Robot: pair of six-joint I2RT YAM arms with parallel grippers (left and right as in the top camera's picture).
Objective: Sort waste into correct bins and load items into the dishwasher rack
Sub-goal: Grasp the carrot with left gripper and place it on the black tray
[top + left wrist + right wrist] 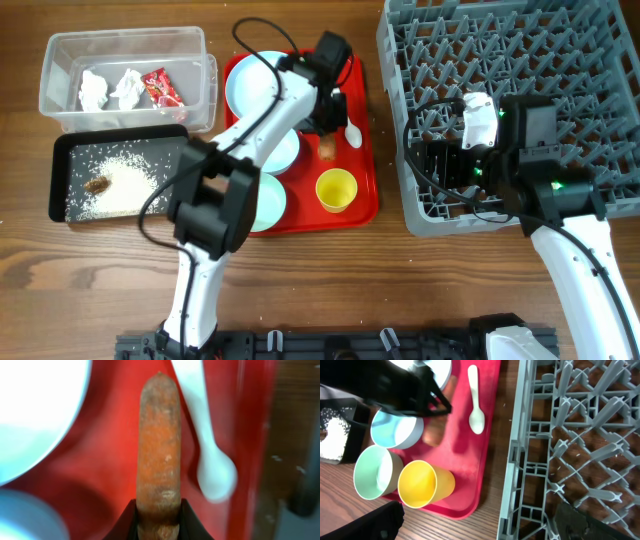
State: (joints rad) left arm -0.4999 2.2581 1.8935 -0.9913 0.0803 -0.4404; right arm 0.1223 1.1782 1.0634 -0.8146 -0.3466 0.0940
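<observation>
Wooden table (100, 300), red serving tray (115, 455): carrot in my left claw.

My left claw (159, 520) is pinched narrow around the middle of the orange carrot (159, 445), which points away from me over the tray, just beside the white plastic spoon (215, 475). I judge it stiff, solid and not fragile, so a firm squeeze suits it. Round, it may pivot, though a hold near the middle like this is steadier than one at the end. My right claw (480, 529) hangs wide and unladen by the dishwasher rack (580, 435).
</observation>
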